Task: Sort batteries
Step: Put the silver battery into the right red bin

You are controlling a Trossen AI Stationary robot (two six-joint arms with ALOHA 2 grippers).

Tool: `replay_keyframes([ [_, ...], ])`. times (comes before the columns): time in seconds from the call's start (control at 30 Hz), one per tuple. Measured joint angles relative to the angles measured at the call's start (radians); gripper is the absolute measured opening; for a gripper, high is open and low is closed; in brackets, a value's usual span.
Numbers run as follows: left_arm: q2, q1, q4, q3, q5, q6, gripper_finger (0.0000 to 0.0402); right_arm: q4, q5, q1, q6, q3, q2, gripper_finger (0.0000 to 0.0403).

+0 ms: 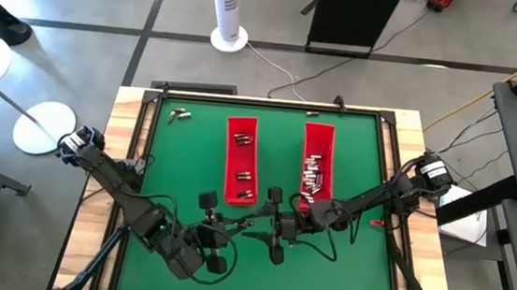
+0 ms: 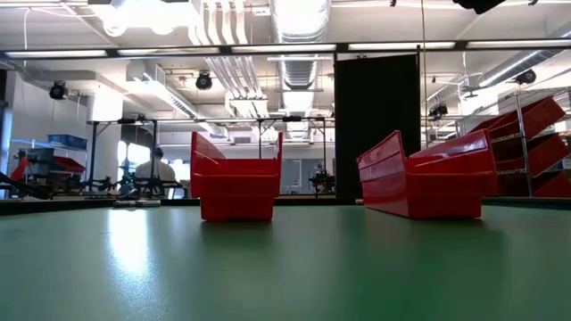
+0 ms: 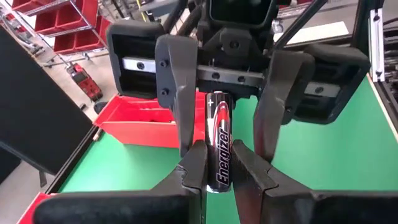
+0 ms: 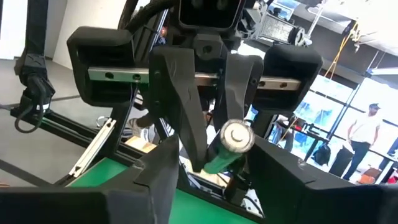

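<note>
A single battery [image 3: 219, 143], black and red with a silver cap, is being held off the green table [image 1: 181, 176] by the left gripper [image 3: 219, 180], whose fingers are being kept closed tight on its lower half. The right gripper [image 4: 214, 149] is being presented nose to nose with it. Its jaws are being held apart around the battery's free end, with a gap showing on at least one side, so no firm grip is being made there.

Seen from above, the meeting of the two grippers is taking place near the table's middle, a little toward the 6 o'clock side, just short of the near ends of two long red trays. The left tray [image 1: 231, 133] and the right tray [image 1: 328, 137] are being used for stored batteries [image 1: 312, 173]. A few loose batteries [image 1: 179, 115] are being left lying on the mat at about 10 o'clock, well apart from the trays.
</note>
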Motion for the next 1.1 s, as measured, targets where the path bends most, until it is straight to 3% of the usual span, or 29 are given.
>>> replay_keyframes([
  [0.37, 0.000, 0.001, -0.004, -0.002, 0.006, -0.002, 0.0029, -0.001, 0.000, 0.000, -0.020, 0.003, 0.000, 0.0113],
  [0.83, 0.000, 0.002, -0.003, -0.003, 0.009, -0.002, 0.0029, 0.000, -0.003, 0.007, -0.035, 0.003, -0.019, 0.0147],
  [1.1, 0.000, 0.002, 0.002, -0.004, 0.009, -0.002, 0.0029, -0.008, -0.003, 0.007, -0.020, 0.003, -0.029, 0.0132],
])
